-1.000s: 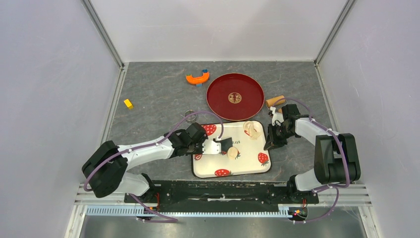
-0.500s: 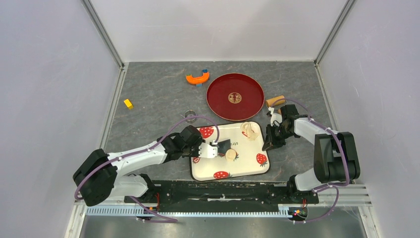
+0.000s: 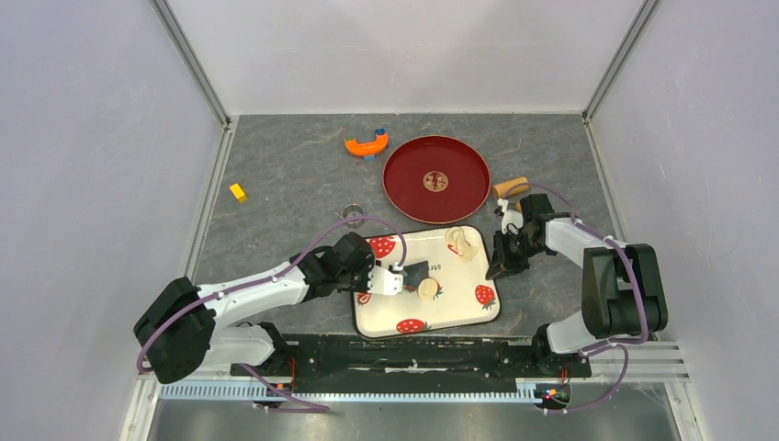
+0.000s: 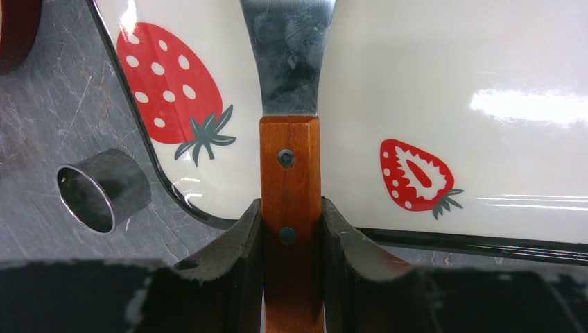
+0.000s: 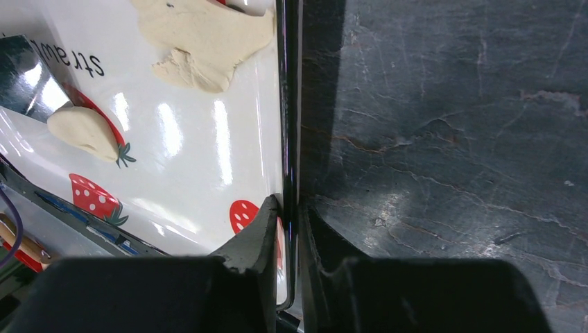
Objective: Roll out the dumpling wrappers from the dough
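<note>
You seem to be freeing the dough [image 3: 428,288], near the middle of the tray [image 3: 455,312], with one wrapper [image 3: 462,243] at its 1 o'clock. Left jaws, part open, clamp the scraper [image 4: 291,166] by its handle. Right jaws, nearly closed, pinch the tray's 3 o'clock rim. Next, slide the blade flat underneath.

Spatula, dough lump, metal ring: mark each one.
spatula [image 4: 290,187], left wrist view, wooden handle between the rivets.
dough [image 5: 82,130], right wrist view, middle of the lump.
metal ring [image 4: 128,182], left wrist view, outer wall.
</note>
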You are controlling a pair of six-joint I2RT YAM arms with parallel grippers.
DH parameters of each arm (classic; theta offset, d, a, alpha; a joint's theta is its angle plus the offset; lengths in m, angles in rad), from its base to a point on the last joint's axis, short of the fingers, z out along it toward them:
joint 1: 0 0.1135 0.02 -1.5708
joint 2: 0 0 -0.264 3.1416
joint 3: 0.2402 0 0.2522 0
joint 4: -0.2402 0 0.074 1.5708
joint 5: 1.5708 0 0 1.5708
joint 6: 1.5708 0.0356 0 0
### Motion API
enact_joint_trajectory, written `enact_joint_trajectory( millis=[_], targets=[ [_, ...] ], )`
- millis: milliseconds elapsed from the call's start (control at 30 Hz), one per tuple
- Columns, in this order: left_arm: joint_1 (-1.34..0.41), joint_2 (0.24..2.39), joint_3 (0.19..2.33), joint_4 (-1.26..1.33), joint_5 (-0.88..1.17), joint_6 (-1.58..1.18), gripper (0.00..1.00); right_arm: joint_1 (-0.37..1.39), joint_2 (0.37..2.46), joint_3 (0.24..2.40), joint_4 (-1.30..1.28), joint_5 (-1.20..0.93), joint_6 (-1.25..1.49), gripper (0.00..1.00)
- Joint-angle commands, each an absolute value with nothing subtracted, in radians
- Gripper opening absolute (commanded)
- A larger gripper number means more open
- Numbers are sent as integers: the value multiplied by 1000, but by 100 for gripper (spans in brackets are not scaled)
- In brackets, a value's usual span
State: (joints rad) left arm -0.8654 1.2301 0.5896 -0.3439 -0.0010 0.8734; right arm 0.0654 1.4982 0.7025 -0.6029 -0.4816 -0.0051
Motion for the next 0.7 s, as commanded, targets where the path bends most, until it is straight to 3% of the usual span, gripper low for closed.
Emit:
enact_joint_trajectory(
  millis=[0, 267, 667],
  targets=[
    [-874, 1217, 582, -372, 103, 940, 2, 74, 1514, 683, -597, -457, -28, 4],
    [-859, 1224, 586, -373, 160, 896, 2, 73, 1518, 686, -600, -461, -28, 1],
    [-829, 1247, 601, -391, 87, 885, 2, 74, 1522, 695, -606, -462, -32, 0]
  ],
)
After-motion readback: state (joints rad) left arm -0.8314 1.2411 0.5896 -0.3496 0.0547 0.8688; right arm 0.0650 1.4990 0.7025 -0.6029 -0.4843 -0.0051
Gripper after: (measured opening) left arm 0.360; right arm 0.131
